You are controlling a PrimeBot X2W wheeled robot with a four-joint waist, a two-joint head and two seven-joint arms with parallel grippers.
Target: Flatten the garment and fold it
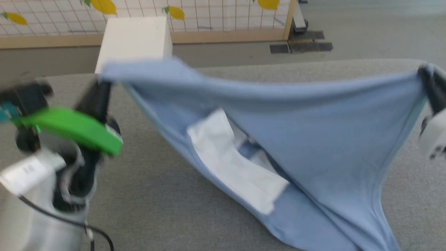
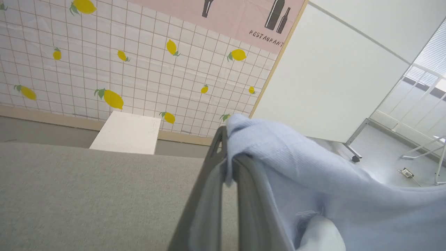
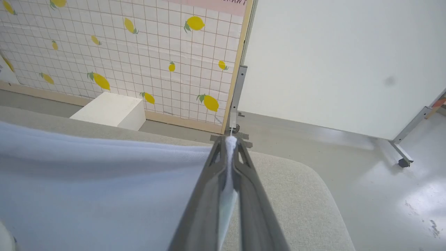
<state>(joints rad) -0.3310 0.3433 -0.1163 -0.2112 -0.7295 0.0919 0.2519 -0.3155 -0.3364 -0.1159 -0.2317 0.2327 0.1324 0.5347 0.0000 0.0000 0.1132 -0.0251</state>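
In the head view, the garment point(image 1: 296, 132) hangs stretched above the grey padded table point(image 1: 156, 195), its lower part sagging onto it. Its top edge is pinched at one end by the left gripper point(image 1: 101, 85), near the white box point(image 1: 134, 38), and at the other by the right gripper point(image 1: 427, 78). In the left wrist view, the left gripper's jaws are closed on a bunched blue corner, and in the right wrist view the right gripper's jaws clamp a thin fold at their tips.
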